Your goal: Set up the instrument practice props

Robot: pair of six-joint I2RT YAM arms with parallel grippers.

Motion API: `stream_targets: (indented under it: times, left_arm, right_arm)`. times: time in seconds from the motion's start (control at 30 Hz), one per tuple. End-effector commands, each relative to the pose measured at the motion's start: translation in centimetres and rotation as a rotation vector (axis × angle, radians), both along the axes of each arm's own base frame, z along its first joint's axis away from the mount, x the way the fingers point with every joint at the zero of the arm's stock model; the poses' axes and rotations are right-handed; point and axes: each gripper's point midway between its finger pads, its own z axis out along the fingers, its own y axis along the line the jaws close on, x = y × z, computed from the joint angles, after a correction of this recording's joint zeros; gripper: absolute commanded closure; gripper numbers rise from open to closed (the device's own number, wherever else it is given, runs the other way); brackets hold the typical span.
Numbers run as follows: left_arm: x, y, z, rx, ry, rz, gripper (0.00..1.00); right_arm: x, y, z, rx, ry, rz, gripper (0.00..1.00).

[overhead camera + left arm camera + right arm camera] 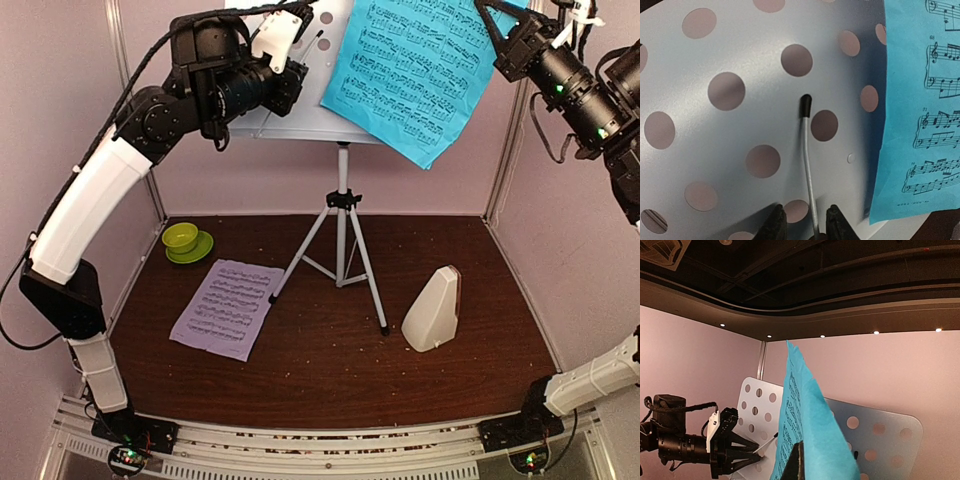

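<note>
top: even soft light, faint shadows under tripod (341,250) on counter (330,370) | left wrist: plate (740,150) grainy, broad diagonal shadow, left gripper (806,222) blurred dark | right wrist: dim ceiling (790,280), row of spot lamps (822,336), lines bowed, near sheet (810,440) out of focus

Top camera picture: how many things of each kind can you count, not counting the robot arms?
Sheet-music pages: 2 (cyan page, lilac page)
Music stand: 1
Metronome: 1
Green bowl: 1
Green saucer: 1
Total: 6
</note>
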Motion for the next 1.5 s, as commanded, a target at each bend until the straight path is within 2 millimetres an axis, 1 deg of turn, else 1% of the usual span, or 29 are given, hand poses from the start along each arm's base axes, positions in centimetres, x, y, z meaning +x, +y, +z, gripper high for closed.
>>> stream_targets:
  times: [0.0, 0.07, 0.23, 0.33, 0.5, 0.63, 0.83, 0.97, 1.17, 1.33, 1.4, 1.43, 1.47]
  left_arm:
    - [0.0, 0.7, 1.7, -0.043, -0.045, 0.028, 0.74]
    - [-0.4, 0.8, 2.4, -0.064, -0.063, 0.012, 0.78]
    - [-0.8, 1.1, 3.6, -0.103, -0.117, 0.002, 0.94]
    - [-1.2, 1.1, 4.2, -0.122, -0.150, -0.014, 1.00]
    - [-1.6, 0.7, 4.7, -0.145, -0.205, -0.044, 1.00]
    - [-2.0, 1.4, 5.6, -0.207, -0.263, -0.035, 1.00]
    - [-3.1, 1.1, 6.2, -0.226, -0.341, -0.089, 1.00]
    - [-3.9, 1.2, 6.1, -0.253, -0.368, -0.128, 1.00]
    - [-4.3, 0.6, 5.7, -0.237, -0.366, -0.168, 1.00]
    - [-4.5, 0.9, 5.2, -0.233, -0.361, -0.167, 1.00]
    - [-4.6, 0.8, 5.1, -0.228, -0.359, -0.175, 1.00]
    - [-4.6, 0.8, 5.2, -0.226, -0.359, -0.179, 1.00]
    - [-4.7, 0.8, 5.2, -0.224, -0.359, -0.179, 1.00]
  right_arm:
    - [-0.2, -0.9, 1.4, 0.028, -0.043, -0.030, 1.00]
    - [0.0, -0.8, 1.4, 0.026, -0.044, -0.037, 1.00]
    - [0.5, -0.5, 1.2, 0.030, -0.046, -0.044, 1.00]
    - [0.9, -0.3, 1.0, 0.030, -0.044, -0.049, 1.00]
    - [1.5, -0.3, 1.0, 0.034, -0.047, -0.073, 1.00]
    - [1.9, -0.4, 1.1, 0.041, -0.055, -0.096, 1.00]
    - [2.6, 0.7, 1.0, 0.034, -0.081, -0.073, 1.00]
    - [3.2, 1.8, 1.0, 0.027, -0.106, -0.060, 1.00]
    - [4.0, 3.6, 1.4, 0.019, -0.161, -0.025, 1.00]
    - [4.4, 5.0, 2.1, 0.042, -0.202, 0.024, 1.00]
    - [4.6, 5.7, 2.2, 0.038, -0.220, 0.042, 1.00]
    - [5.0, 6.6, 2.0, 0.019, -0.227, 0.051, 1.00]
    - [5.1, 7.0, 2.1, 0.007, -0.241, 0.054, 1.00]
